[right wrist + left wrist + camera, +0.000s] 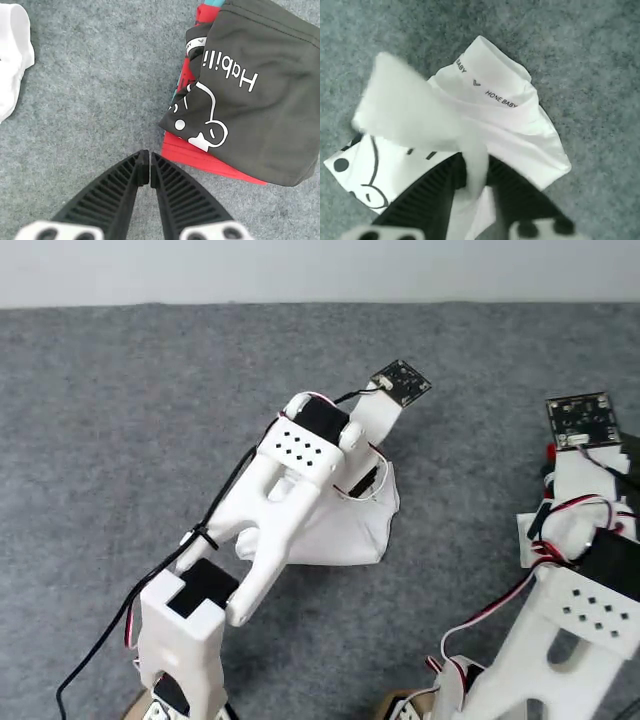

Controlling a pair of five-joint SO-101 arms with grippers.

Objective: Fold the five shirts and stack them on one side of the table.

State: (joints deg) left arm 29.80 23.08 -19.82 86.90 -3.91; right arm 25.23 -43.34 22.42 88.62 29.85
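A white shirt (345, 530) (510, 125) lies partly folded near the middle of the grey table, its printed collar band facing away from my left arm. My left gripper (474, 172) (362, 478) is shut on a fold of this shirt and holds a flap of white cloth up close to the wrist camera. At the table's right side sits a stack of folded shirts, a dark grey one (250, 100) with white print on top of a red one (210, 157). My right gripper (150, 159) is shut and empty, just in front of that stack.
Grey carpet-like cloth (120, 420) covers the whole table, bare to the left and far side. A corner of the white shirt (11, 70) shows in the right wrist view across an open strip of table. The right arm (570, 630) stands at the right edge.
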